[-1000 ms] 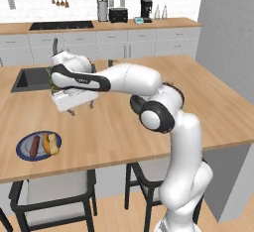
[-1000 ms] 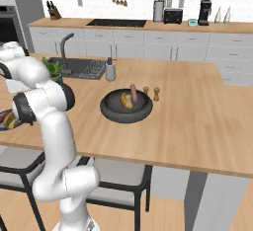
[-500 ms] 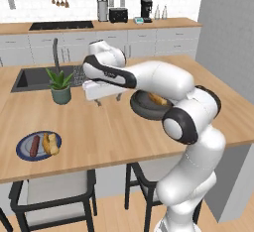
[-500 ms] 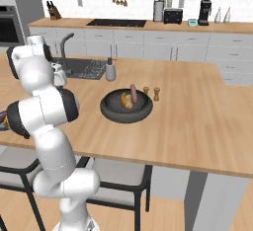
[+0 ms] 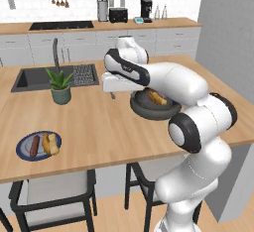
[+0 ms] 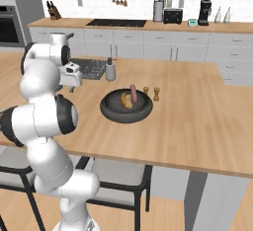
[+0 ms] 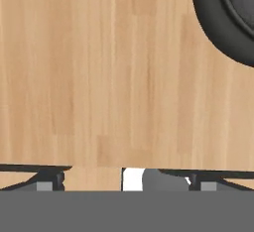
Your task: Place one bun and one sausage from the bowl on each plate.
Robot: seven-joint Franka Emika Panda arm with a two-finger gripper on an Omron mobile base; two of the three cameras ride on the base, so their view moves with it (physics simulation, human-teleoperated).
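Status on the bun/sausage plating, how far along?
Done: the blue plate at the counter's near left holds one sausage and one bun. In hand: nothing; the gripper is open, over bare counter beside the bowl. Left: a bun and sausage sit in the bowl; no second plate visible.

One bowl point(image 6: 126, 107), one plate point(image 5: 38, 145), two buns point(image 5: 50, 143), two sausages point(image 5: 34, 146)

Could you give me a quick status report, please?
Gripper open, empty, above counter beside bowl. Bun and sausage in bowl. Path clear.
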